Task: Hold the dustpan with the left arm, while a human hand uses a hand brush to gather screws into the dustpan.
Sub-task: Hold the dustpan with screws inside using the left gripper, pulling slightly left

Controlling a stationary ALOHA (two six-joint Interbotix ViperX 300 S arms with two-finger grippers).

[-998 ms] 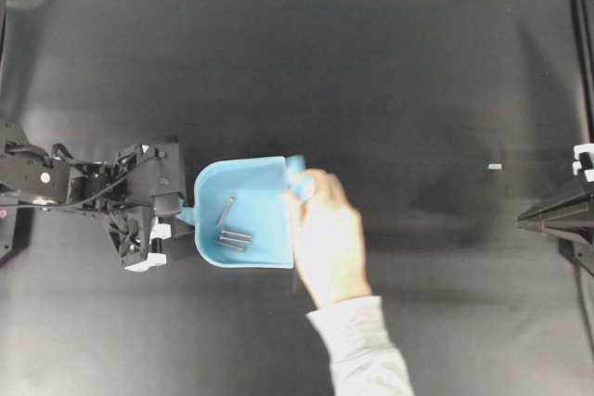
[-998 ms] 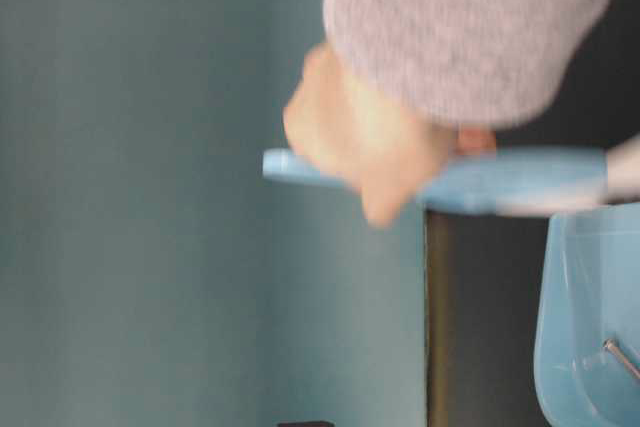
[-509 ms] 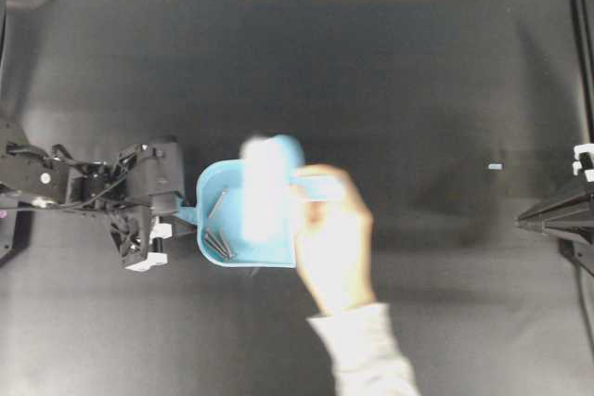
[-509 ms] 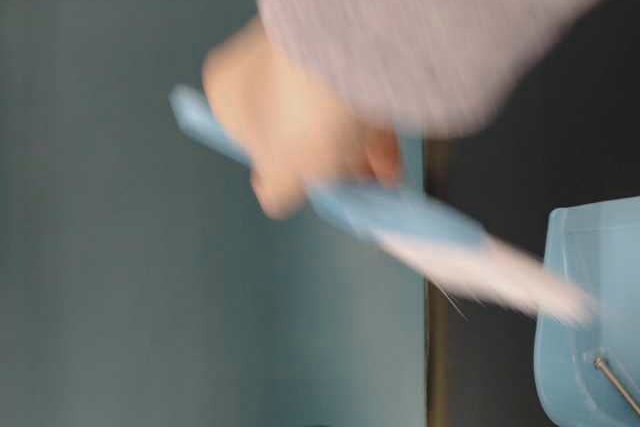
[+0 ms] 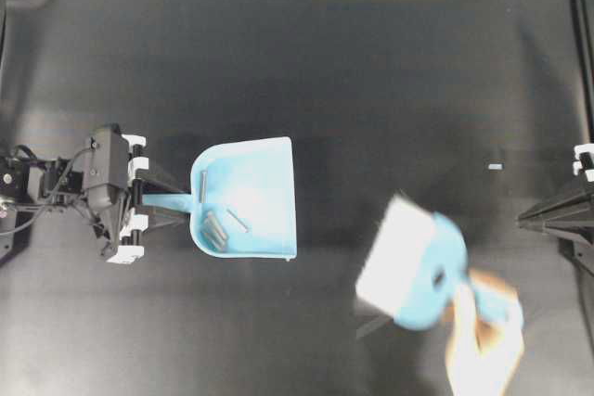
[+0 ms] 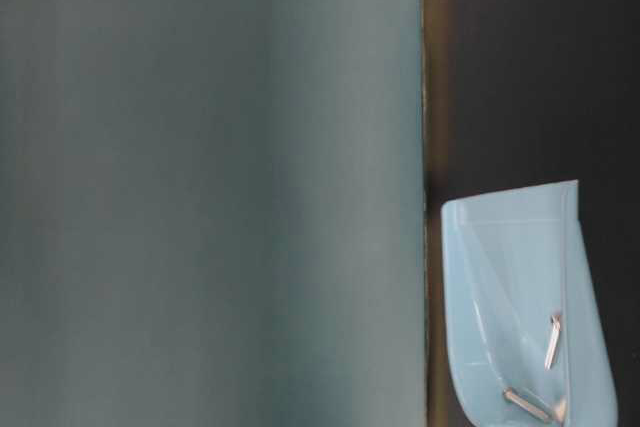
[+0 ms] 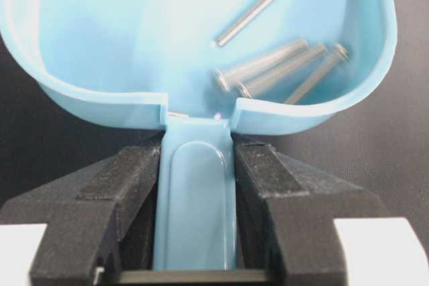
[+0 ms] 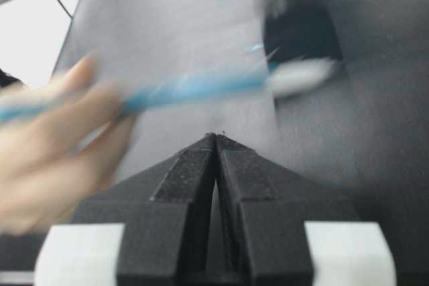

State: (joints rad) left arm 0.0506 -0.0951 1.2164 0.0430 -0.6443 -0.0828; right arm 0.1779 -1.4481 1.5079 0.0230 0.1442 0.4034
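Pulling away toward the lower right, the human hand [image 5: 483, 340] lifts the hand brush [image 5: 413, 271] off the dustpan [image 5: 251, 197], which has tipped back with all five screws [image 5: 215, 224] inside, so sweeping looks done; left gripper [image 7: 194, 185] stays clamped on the pan handle, right gripper [image 8: 216, 165] jaws together, idle.

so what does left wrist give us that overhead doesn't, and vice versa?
Only left wrist: the left hand clamped on the dustpan handle, a black finger tight against each side.

Only overhead: the human hand holding the hand brush well clear of the pan, lower right, and the right hand parked at the right edge.

Both: the pan with five screws lying inside it, held over the black table.
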